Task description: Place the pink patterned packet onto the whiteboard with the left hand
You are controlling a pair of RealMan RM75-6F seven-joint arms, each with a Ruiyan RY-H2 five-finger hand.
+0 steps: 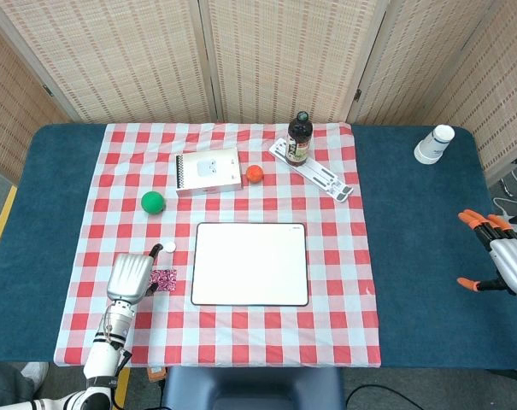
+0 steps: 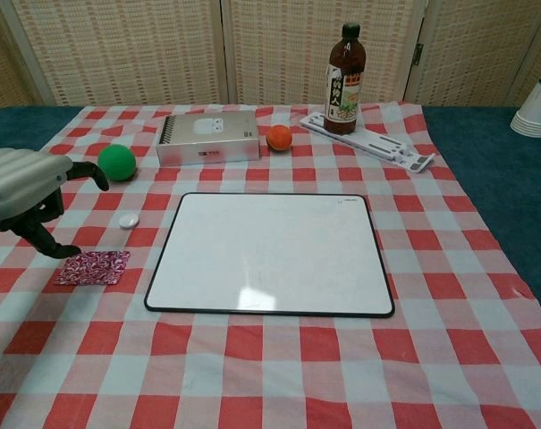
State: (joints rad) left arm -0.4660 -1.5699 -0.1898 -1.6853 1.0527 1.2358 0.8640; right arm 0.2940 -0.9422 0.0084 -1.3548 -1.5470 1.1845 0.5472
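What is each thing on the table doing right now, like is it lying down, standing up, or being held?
Pink patterned packet: flat on the cloth, not lifted.
White rectangular whiteboard: flat, bare.
Dark sauce bottle: upright, capped.
Left hand: over the packet, fingers curled down.
Right hand: off the cloth, holding nothing, fingers apart.

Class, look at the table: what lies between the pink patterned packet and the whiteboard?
Nothing but bare red-and-white checked cloth. The chest view shows a strip of it separating the pink patterned packet from the rectangular whiteboard; they do not touch.

Left hand hovering, apparently empty; right hand spread.
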